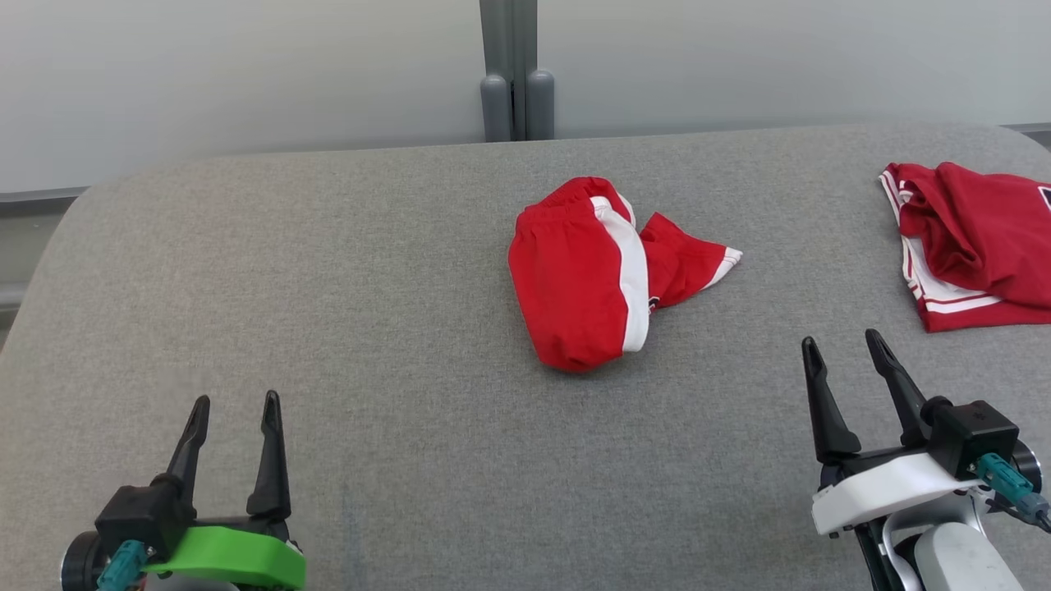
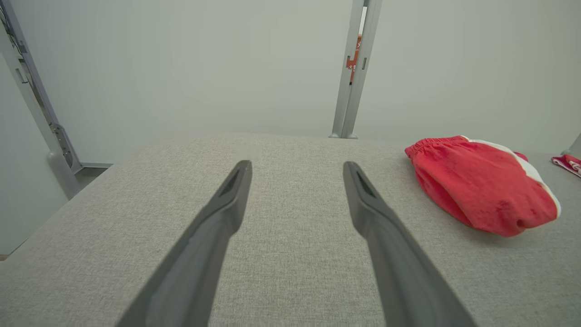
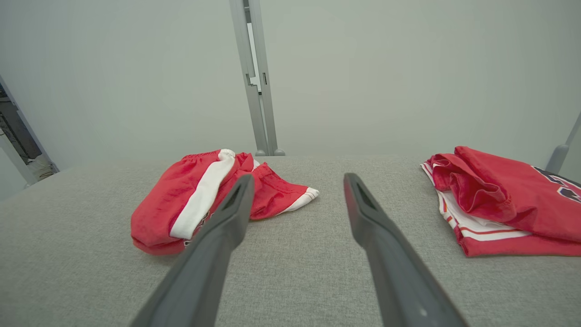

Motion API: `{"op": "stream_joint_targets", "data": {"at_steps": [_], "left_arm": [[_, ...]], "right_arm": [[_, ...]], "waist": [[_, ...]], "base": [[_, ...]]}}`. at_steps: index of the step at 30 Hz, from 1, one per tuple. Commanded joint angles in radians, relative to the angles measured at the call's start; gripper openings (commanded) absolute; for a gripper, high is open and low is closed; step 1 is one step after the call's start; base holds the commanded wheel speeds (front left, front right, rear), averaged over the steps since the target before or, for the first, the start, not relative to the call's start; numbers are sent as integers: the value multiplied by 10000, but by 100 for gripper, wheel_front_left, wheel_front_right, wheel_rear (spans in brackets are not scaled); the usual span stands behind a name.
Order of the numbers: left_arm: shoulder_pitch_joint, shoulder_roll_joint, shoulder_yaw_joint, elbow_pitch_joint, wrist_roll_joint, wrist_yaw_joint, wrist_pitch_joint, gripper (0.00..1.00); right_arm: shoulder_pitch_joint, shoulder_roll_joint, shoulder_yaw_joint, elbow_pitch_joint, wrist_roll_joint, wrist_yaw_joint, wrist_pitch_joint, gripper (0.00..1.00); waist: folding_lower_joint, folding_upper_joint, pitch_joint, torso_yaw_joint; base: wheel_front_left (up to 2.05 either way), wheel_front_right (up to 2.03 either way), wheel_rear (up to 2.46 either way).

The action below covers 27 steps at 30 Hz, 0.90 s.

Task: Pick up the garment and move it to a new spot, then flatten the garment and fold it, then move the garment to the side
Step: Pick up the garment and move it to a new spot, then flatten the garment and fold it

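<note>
— Seeing the garment [image 1: 587, 275] mid-desk [image 1: 328, 287], a bit toward the far edge. Red with a white side stripe, crumpled, one leg sticking out to the right.
— End effectors?
— Left end effector [image 1: 236, 397] is at front left, fingers [image 1: 269, 451] spread, nothing between them, well apart from the garment. Right end effector [image 1: 841, 336] is at front right, also spread and empty. It's nearer the garment but not touching.
— Anything else on the desk?
— Second red piece [image 1: 977, 238] with white trim, bunched at the far right and partly cut off in my head view. Well apart from the garment. My right wrist view has the garment on the left, partly behind one finger, and that second piece on the right.
— Background?
— Grey post [image 1: 516, 82] behind the far edge, pale wall panels [image 1: 246, 74] on either side.
</note>
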<state>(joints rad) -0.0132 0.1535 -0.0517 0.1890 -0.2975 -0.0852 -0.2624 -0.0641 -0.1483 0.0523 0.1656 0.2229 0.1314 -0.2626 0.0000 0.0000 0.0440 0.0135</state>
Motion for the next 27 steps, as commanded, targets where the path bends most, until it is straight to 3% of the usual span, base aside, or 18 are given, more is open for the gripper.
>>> {"op": "stream_joint_targets", "data": {"at_steps": [1, 27], "left_arm": [[189, -73, 67, 1, 102, -44, -27, 100], [162, -576, 650, 244, 698, -357, -28, 100]], "right_arm": [[163, -53, 22, 28, 19, -16, -29, 100], [250, 49, 124, 171, 60, -16, -29, 100]], "waist": [[0, 0, -11, -1], [0, 0, -109, -57]], "base": [[0, 0, 0], [0, 0, 0]]}}
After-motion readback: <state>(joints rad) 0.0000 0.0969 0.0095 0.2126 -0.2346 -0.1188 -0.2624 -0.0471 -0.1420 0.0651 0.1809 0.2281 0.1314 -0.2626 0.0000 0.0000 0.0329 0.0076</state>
